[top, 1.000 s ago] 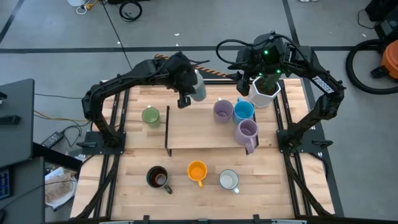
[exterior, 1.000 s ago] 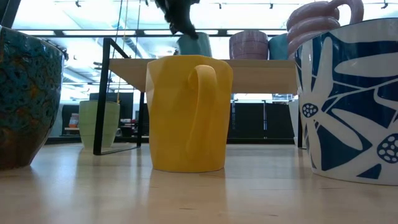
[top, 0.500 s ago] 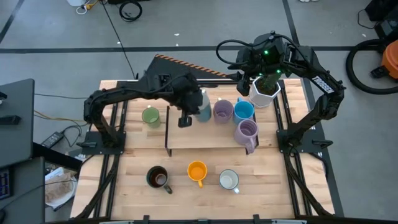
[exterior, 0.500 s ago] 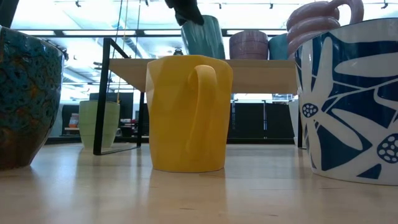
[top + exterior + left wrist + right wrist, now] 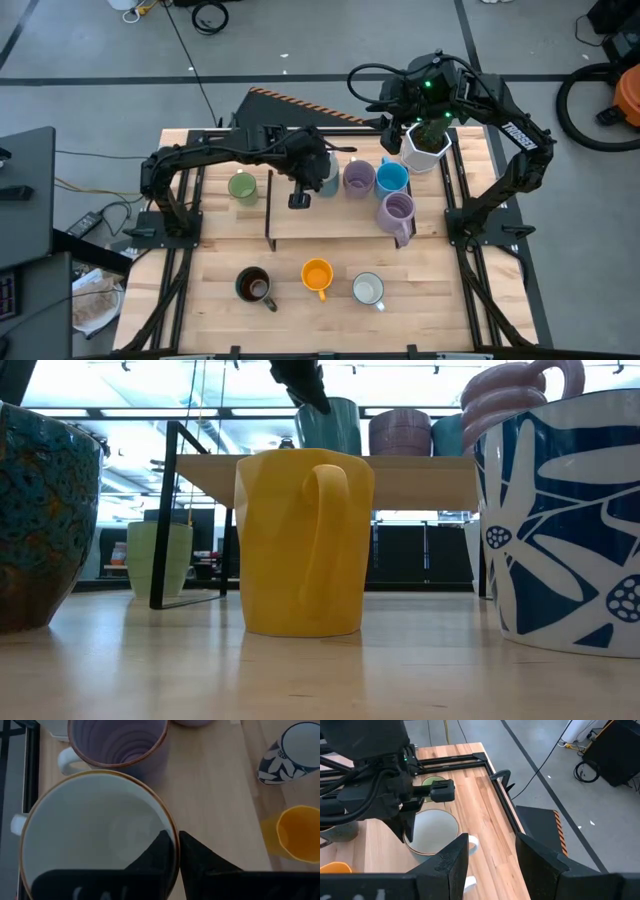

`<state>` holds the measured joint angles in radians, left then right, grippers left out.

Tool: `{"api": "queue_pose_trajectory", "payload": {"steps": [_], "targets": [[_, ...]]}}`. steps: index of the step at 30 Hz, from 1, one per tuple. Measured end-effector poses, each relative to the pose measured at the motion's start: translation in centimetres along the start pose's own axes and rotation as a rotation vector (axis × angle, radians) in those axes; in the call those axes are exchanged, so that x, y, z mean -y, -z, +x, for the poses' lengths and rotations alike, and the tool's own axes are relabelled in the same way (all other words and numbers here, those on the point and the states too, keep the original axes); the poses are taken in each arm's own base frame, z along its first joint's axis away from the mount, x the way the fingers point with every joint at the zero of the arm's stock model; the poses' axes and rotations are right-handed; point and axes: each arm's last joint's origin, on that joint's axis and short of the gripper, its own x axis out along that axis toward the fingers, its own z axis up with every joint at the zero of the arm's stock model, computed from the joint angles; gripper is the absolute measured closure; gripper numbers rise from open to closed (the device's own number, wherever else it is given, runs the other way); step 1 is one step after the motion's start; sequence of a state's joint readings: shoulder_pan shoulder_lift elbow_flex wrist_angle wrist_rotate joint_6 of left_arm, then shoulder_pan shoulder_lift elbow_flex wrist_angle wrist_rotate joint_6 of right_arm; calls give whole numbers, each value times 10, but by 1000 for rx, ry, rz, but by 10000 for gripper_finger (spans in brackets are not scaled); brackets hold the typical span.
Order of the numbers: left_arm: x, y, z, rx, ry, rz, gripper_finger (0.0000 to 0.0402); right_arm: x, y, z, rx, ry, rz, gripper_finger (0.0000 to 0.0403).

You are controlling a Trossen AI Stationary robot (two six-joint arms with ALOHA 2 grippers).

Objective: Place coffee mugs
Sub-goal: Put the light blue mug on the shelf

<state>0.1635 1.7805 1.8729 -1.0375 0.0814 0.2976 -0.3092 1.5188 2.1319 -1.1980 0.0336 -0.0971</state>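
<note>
The left arm reaches from its base at the table's left edge across to the middle, its elbow bent and its wrist turned downward. The left gripper [image 5: 176, 854] hangs at the end, its 2 fingers [image 5: 200, 862] drawn close together, one on either side of a thin rim. The right arm rises from the table's right side and folds back over the far right corner. The right gripper [image 5: 489, 851] looks parted, its 2 fingers [image 5: 451, 860] set well apart, and its tips appear in the high view as well as the wrist view.
</note>
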Motion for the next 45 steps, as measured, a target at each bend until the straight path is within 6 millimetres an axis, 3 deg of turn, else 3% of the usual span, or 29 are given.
{"api": "queue_pose_trajectory", "payload": {"steps": [7,21,30,37,41,45], "targets": [[2,0,0,0,3,16,353,0,0,0,0,0,0,234],[5,-10,1,84,-9,-41,243,0,0,0,0,0,8,234],[3,-11,-4,102,-14,-100,233,0,0,0,0,0,9,234],[-22,-18,-44,170,-75,-156,233,0,0,0,0,0,15,234],[-43,-10,-54,157,-111,-230,233,0,2,3,-9,-6,16,234],[-55,7,-52,60,-65,-277,233,-3,13,21,-90,-62,-19,234]]}}
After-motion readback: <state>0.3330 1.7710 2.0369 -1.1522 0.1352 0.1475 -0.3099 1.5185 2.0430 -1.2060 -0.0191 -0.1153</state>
